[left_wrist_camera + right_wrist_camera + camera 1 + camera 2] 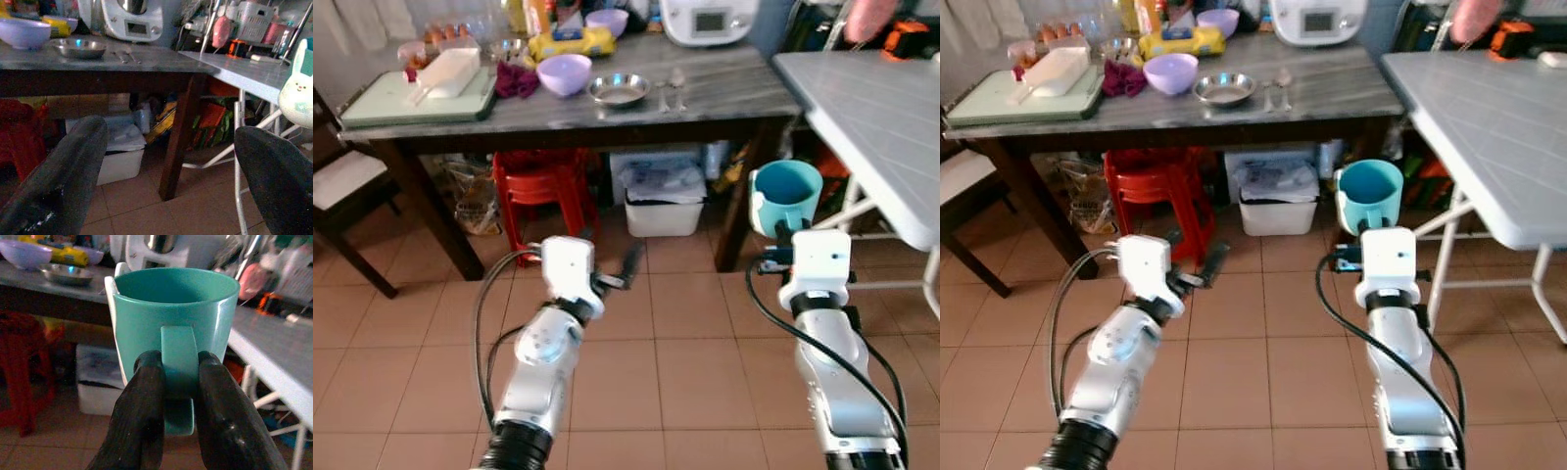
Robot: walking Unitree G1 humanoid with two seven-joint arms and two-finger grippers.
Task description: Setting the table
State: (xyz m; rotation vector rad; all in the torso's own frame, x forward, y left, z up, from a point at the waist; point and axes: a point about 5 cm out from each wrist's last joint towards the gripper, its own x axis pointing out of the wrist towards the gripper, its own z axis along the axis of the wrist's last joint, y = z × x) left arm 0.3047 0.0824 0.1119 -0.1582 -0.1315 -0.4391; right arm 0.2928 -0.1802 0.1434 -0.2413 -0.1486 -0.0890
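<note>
One teal cup point(171, 323) sits upright in your right gripper point(177, 382), both black fingers point(142, 416) pinching its handle from either side, and it hangs in the air above the tiled floor point(685, 362), in the gap between two tables. On your right you have the pale grey folding table point(871, 117) on white legs, its top bare near you, with an orange object point(911, 39) and something pink at its far end. Ahead and to your left stands the dark wooden table point(724, 93) with a grey top, and that one is busy: a steel dish point(619, 90), cutlery point(671, 93) just beside it, a lilac bowl point(564, 73), a dark red cloth point(516, 80), a white container point(448, 71) on a green tray point(382, 103), a yellow item point(573, 42) with a second lilac bowl point(607, 20) behind, and a white kitchen appliance point(710, 20) at the back. Underneath you can see a red plastic stool point(540, 191) and a white bin point(663, 201). A dark chair point(347, 196) pokes in at far left. Your left gripper point(171, 181) holds nothing, fingers spread wide, high over the tiles in front of the stool.
</note>
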